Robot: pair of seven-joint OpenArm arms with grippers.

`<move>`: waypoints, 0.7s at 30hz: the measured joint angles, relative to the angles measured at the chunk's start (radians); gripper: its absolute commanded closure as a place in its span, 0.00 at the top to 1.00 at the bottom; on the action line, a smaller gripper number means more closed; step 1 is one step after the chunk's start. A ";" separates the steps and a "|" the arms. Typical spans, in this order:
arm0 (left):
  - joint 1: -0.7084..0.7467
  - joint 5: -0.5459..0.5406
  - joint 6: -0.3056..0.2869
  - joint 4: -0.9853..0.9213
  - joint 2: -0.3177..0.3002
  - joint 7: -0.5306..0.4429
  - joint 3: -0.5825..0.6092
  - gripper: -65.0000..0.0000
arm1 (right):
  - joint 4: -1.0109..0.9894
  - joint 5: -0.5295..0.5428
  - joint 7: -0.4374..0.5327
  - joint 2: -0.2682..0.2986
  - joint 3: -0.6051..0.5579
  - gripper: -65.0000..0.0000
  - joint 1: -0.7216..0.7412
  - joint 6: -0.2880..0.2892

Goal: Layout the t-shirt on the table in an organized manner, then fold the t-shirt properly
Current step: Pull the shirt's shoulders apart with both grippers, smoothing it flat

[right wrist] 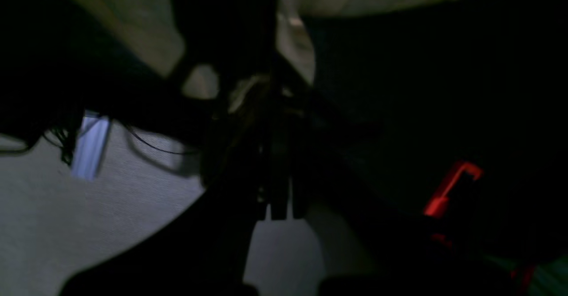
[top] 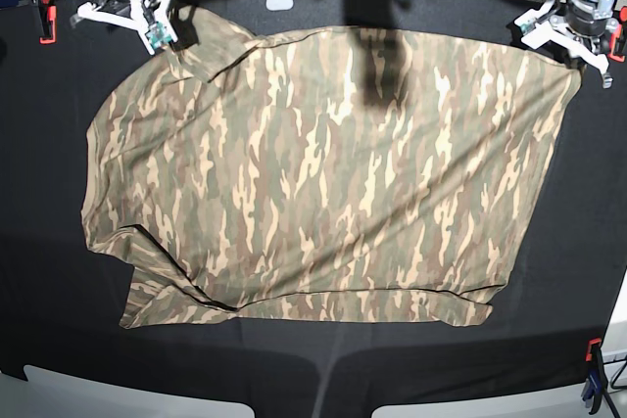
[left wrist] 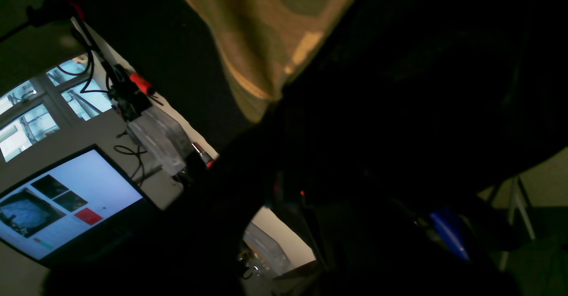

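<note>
The camouflage t-shirt [top: 323,173] lies spread out, mostly flat, on the black table [top: 313,359], with a folded-over flap at its lower left. My right gripper [top: 162,36] sits on the shirt's far left corner, shut, with pale fabric [right wrist: 248,92] bunched at its dark fingers in the right wrist view. My left gripper [top: 576,51] is at the far right corner, shut. In the left wrist view the cloth [left wrist: 266,34] runs up into the gripper's shadowed fingers. The fingertips themselves are too dark to make out in either wrist view.
Red clamps [top: 44,22] grip the table's far left edge, and another red clamp [right wrist: 448,189] shows in the right wrist view. A blue clamp [top: 591,389] holds the near right corner. A lit monitor [left wrist: 57,203] and cables stand beyond the far edge.
</note>
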 measured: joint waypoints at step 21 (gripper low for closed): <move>0.000 0.000 0.000 0.000 0.000 0.000 0.000 0.00 | 0.108 0.158 0.009 -0.002 0.000 0.35 -0.001 -0.133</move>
